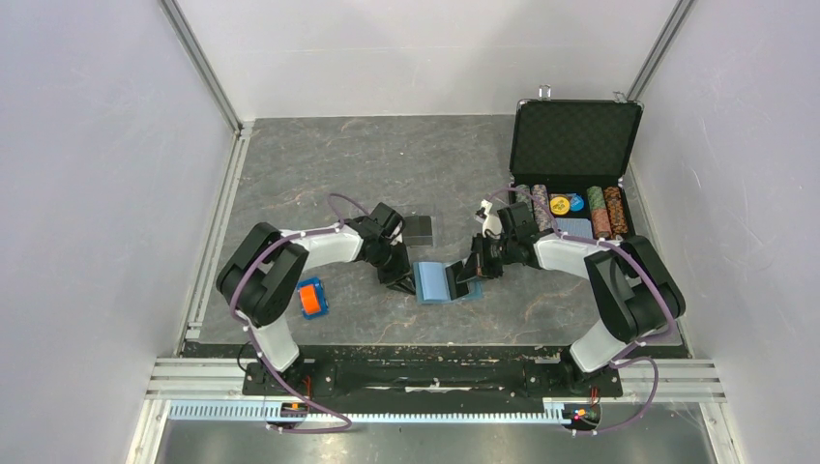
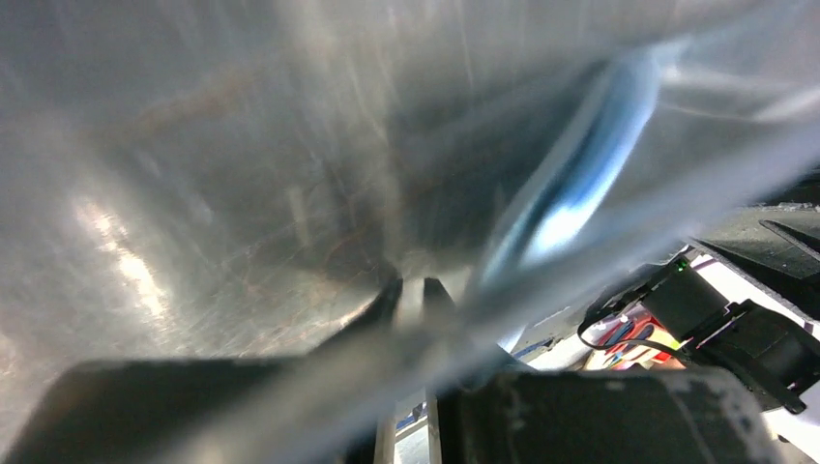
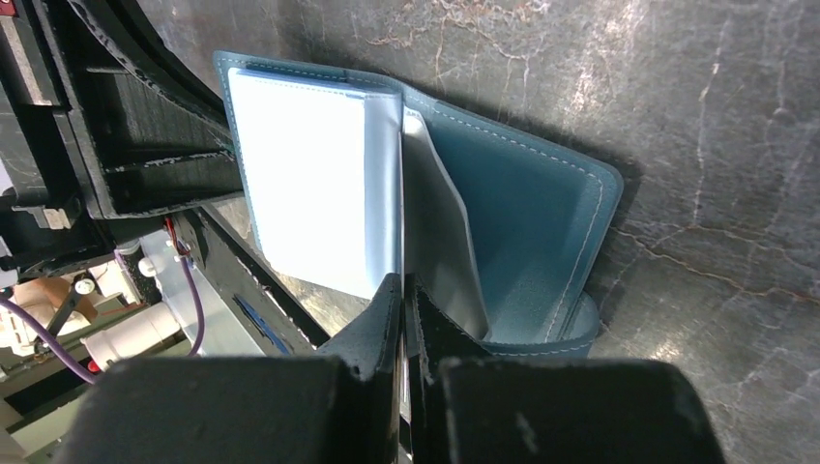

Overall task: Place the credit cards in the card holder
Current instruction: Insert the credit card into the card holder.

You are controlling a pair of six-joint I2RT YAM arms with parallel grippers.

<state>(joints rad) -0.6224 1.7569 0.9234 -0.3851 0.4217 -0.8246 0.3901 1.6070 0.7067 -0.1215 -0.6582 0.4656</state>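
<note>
At the centre of the worktop (image 1: 338, 164), the card holder (image 1: 435, 282) lies open between the two arms, with its light blue inside facing up.

1. Right fingers (image 1: 471, 278): closed. In the right wrist view they are pinched together on the near edge of a thin inner leaf of the card holder (image 3: 522, 213). The leaf stands up from the fold. A pale pocket panel lies to its left and the teal cover to its right.
2. Left fingers (image 1: 399, 277): positioned at the left edge of the card holder. The left wrist view is blurred, and a shiny translucent surface fills most of it. The tips sit close together with a narrow gap. Whether they grip anything cannot be determined.
3. Flat grey rectangular object (image 1: 418, 228): lies just behind the left fingers. Its contents cannot be made out.
4. Orange-and-blue block (image 1: 311, 298): rests near the left arm, well apart from the card holder.
5. Black chip case (image 1: 575, 145): stands open at the far right, lid upright, with rows of chips inside.
</note>
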